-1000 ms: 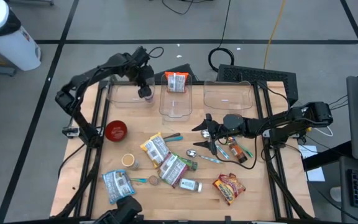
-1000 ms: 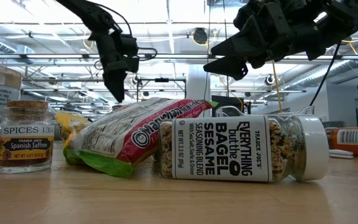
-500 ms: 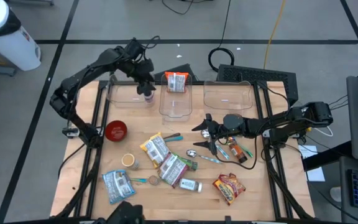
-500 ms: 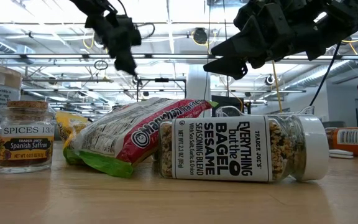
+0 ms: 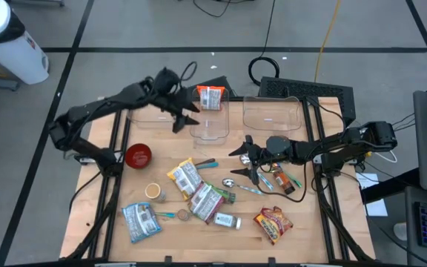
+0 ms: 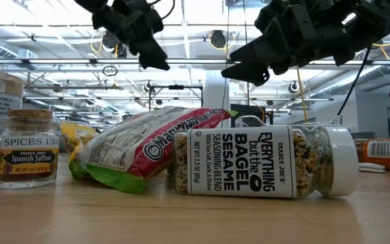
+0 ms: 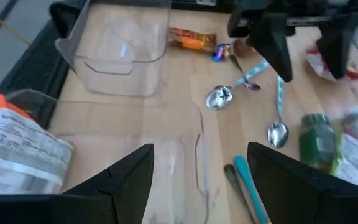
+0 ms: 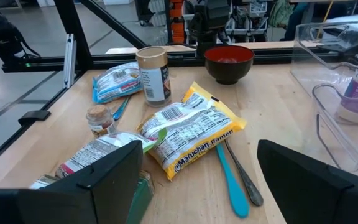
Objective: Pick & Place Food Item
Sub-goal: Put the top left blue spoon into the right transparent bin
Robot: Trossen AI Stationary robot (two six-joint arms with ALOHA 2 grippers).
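My left end effector (image 5: 186, 119) has swung right from the far-left bin toward the middle clear bin (image 5: 210, 126), fingers spread and empty. The orange food packet (image 5: 210, 97) sits in that bin's far end. My right end effector (image 5: 246, 159) hovers released over the spoons (image 5: 228, 182) on the tabletop (image 5: 310, 230).

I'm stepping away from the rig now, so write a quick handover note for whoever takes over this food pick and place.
Left gripper: jaws open, empty, above the middle clear bin.
Right gripper: jaws open, empty, hovering over the spoons mid-table.
Done: one orange food packet lies in the middle bin.
Left: ramen packets, the red packet and the bagel seasoning jar on the table. Right bin looks empty.
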